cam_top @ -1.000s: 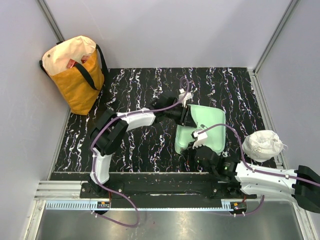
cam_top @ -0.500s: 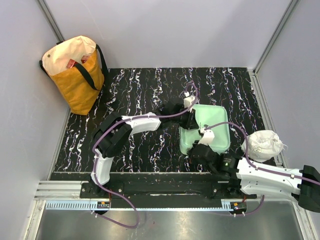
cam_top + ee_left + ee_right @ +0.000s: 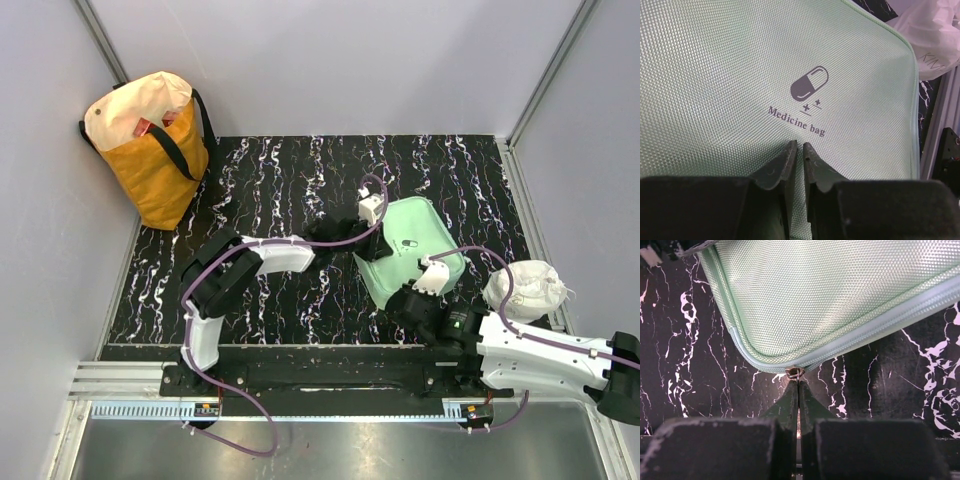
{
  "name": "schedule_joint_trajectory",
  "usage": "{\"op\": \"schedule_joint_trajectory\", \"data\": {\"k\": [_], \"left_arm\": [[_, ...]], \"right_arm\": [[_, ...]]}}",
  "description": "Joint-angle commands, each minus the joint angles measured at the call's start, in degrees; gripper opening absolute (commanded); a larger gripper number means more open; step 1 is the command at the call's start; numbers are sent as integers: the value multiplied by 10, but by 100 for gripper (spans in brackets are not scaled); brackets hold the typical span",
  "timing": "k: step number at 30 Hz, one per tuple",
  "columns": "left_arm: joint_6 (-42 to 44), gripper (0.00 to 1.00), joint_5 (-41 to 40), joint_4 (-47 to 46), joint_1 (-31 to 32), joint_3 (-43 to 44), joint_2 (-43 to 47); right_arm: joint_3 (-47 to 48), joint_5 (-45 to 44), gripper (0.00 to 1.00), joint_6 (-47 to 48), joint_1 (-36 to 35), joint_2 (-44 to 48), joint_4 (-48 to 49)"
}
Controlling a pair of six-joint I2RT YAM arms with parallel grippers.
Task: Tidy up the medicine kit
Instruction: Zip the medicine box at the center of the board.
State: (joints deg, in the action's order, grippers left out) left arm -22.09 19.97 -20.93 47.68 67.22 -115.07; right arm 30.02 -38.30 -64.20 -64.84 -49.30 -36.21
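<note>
The left gripper (image 3: 796,150), fingers almost together, is pressing on the lid of the medicine kit (image 3: 410,250) beneath it, apparently steadying it on the desk (image 3: 680,350) while the right gripper (image 3: 798,385) is clamping the zipper pull (image 3: 794,372) at the corner just ahead.

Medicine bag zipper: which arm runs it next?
Right. The right gripper is shut on the zipper pull at the medicine bag's corner; the left gripper sits on the lid by the pill logo.

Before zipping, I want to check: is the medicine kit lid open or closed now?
Closed: the medicine kit shows its logo side up, no lining visible. Fully zipped: cannot tell.
</note>
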Motion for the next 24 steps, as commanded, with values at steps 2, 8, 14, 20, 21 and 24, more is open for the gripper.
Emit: {"op": "schedule_joint_trajectory", "data": {"k": [2, 8, 14, 20, 21, 24], "left_arm": [[77, 17, -117, 317, -57, -122, -71], [89, 15, -107, 302, -54, -175, -32], [-6, 14, -112, 231, -51, -283, 41], [-65, 12, -128, 172, -37, -351, 74], [-68, 12, -132, 171, -35, -358, 79], [-80, 11, -141, 161, -32, -372, 91]], "right_arm": [[30, -79, 0, -3, 5, 11, -63], [-25, 23, 0, 295, 4, 58, 193], [-39, 61, 0, 332, 24, 72, 242], [-37, 117, 0, 312, 123, 16, 218], [-38, 112, 0, 321, 141, 7, 219], [-44, 109, 0, 336, 171, -3, 250]]}}
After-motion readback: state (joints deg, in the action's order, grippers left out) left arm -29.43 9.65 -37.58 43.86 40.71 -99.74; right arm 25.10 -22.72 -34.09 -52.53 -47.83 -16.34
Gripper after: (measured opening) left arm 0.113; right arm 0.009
